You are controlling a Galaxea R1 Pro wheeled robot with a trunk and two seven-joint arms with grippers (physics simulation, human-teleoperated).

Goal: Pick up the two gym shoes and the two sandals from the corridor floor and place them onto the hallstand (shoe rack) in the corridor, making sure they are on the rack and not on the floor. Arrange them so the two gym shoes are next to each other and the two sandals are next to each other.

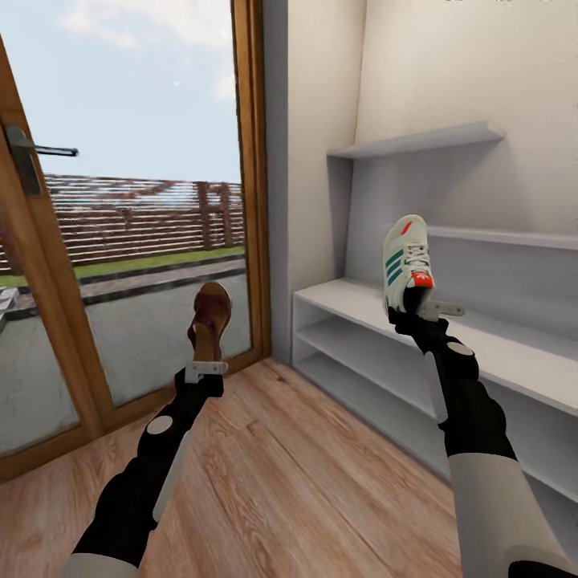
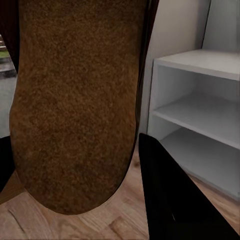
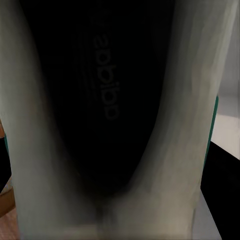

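Observation:
My left gripper is shut on a dark brown sandal, held upright above the wood floor in front of the glass door. The sandal's tan footbed faces the left wrist camera, with a black finger on each side of it. My right gripper is shut on a white gym shoe with green stripes, held toe-up over the flat top of the white shoe rack. In the right wrist view the shoe's dark insole is very close. The other shoe and sandal are out of view.
A glass door with a wooden frame stands at the left, a handle on its edge. Thin floating wall shelves hang above the rack. The rack's two open tiers are bare.

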